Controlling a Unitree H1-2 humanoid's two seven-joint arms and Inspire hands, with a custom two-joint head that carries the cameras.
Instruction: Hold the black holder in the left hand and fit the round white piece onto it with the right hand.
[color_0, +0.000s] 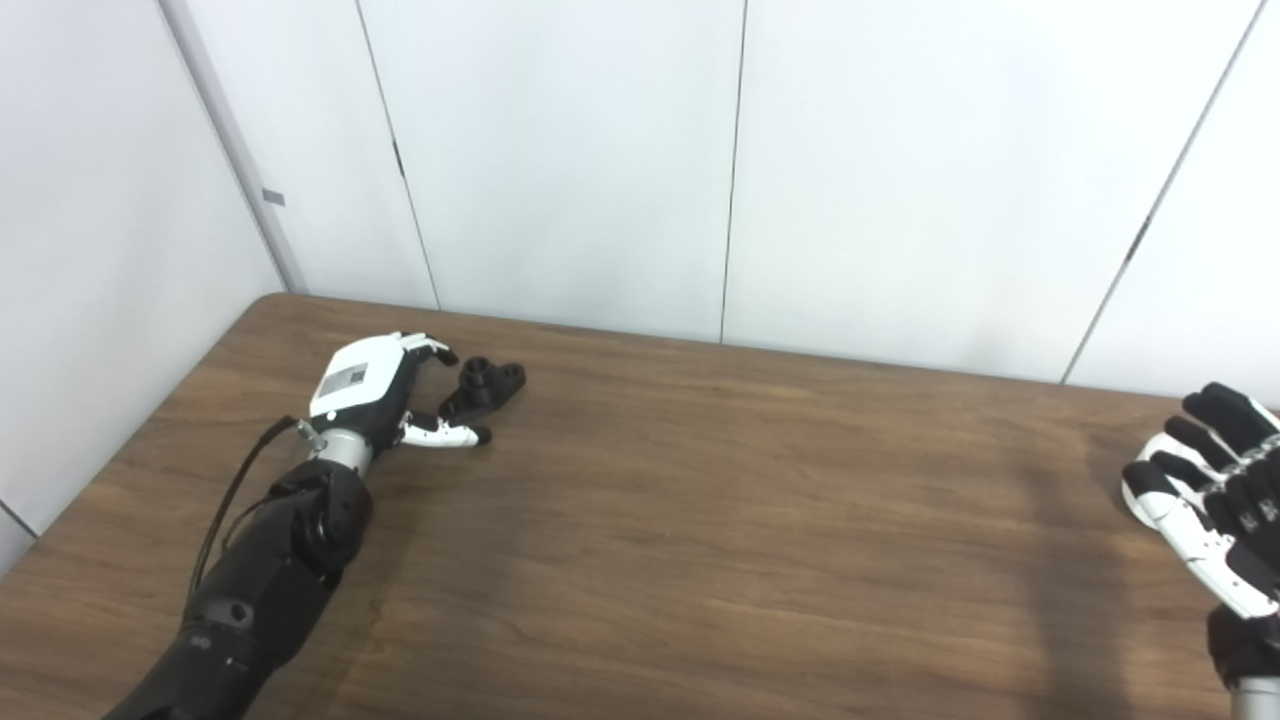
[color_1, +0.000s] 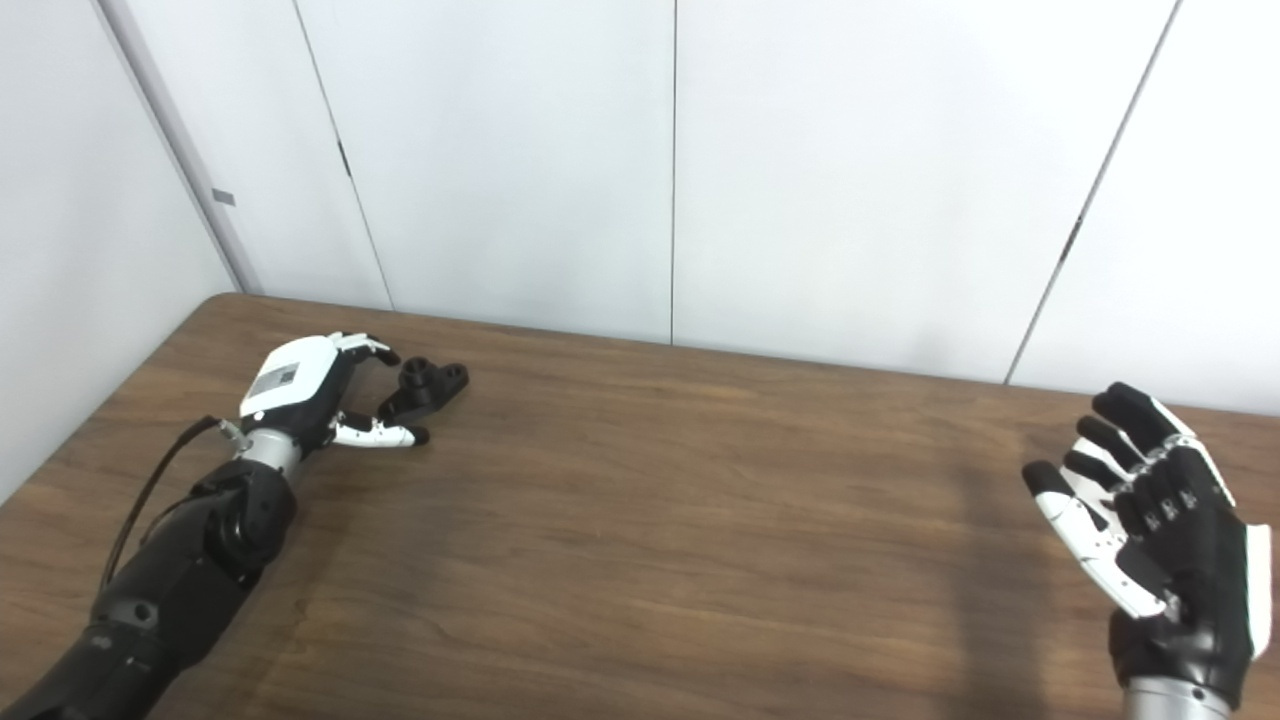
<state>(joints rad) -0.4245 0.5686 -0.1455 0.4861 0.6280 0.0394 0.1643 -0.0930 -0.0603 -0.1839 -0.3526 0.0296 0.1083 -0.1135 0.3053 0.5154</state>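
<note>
The black holder (color_0: 484, 386) lies on the brown table (color_0: 700, 520) at the far left; it also shows in the right eye view (color_1: 425, 385). My left hand (color_0: 385, 390) rests on the table just left of it, open, with its fingers curved around the holder's near end without gripping it. My right hand (color_1: 1150, 510) hovers open and empty at the right edge, palm up, fingers spread. The round white piece is in view, partly hidden behind my right hand.
White wall panels (color_0: 560, 150) stand right behind the table's far edge. The table's left edge runs diagonally past my left forearm (color_0: 260, 580).
</note>
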